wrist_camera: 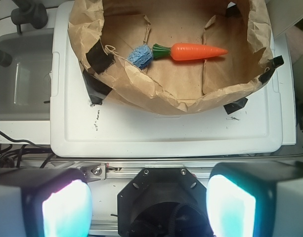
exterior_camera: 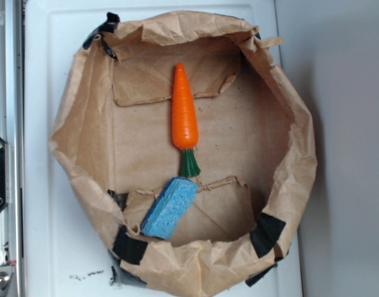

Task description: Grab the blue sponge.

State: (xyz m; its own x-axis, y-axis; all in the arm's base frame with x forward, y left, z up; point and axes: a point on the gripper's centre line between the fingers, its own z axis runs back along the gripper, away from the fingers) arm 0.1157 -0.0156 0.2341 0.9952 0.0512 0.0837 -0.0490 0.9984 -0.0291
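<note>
While waiting far back from the bag point(wrist_camera: 156, 101), held the gripper point(wrist_camera: 149, 205) wide apart, nothing between. Saw the sponge point(exterior_camera: 169, 207) low inside, leaning on a paper flap, its top just touching the carrot point(exterior_camera: 184, 114) stem. Probably needed room to reach down.

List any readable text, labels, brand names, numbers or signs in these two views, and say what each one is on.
None can be read in either view.
The blue sponge, the orange carrot and the brown paper bag carry no print.
The dark marks on the white lid are smudges, not letters.
The black tape is plain.
The tool shows no label; its pads are glare-washed.
</note>
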